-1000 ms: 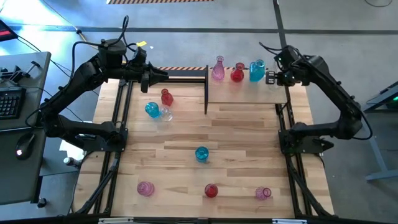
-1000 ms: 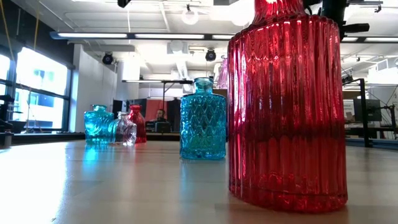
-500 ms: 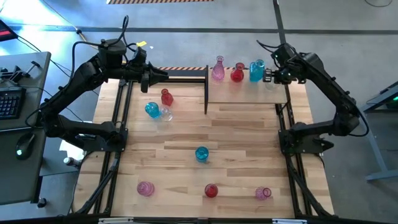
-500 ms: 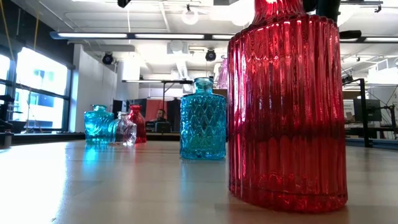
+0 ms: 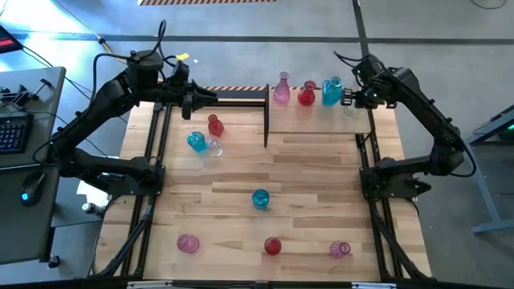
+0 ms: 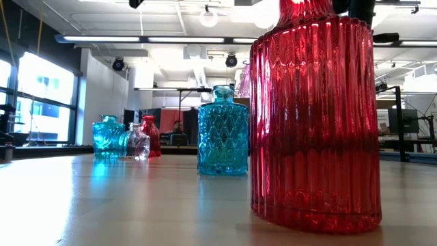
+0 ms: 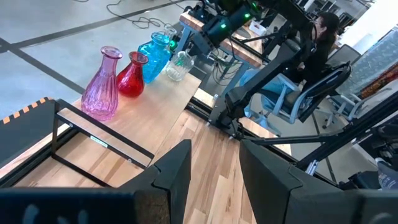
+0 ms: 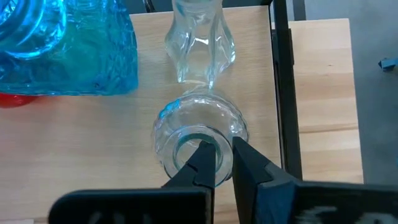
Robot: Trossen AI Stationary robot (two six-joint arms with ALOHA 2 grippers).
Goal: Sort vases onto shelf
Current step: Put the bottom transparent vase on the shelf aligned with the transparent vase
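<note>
Left pincer (image 5: pixel 210 97) hovers at the surface's 11 o'clock corner, fingers parted around nothing; this arm waits.

Still on the planked surface (image 5: pixel 313 172), unsorted: a red, blue and clear trio (image 5: pixel 206 136) toward 10 o'clock, a blue vase (image 5: pixel 260 198) near centre, and pink (image 5: pixel 187 242), red (image 5: pixel 273 246) and pink (image 5: pixel 340 249) ones along the 6 o'clock edge.

The shelf (image 5: pixel 317 119) lies at 1 o'clock and carries a row along its far edge: pink vase (image 5: pixel 281 90), red vase (image 5: pixel 306 95), blue vase (image 5: pixel 331 91).

Right pincer (image 8: pixel 217 163) sits at the shelf's 3 o'clock end, clenched on the rim of a clear vase (image 8: pixel 199 130), one finger inside the mouth, one outside. This vase stands just beside the blue one.

Judgement: this is the placing step. Settle the base flat on the board, part the fingers only slightly, then withdraw straight up so the inner finger does not drag the rim or tip the vase into its neighbour.
</note>
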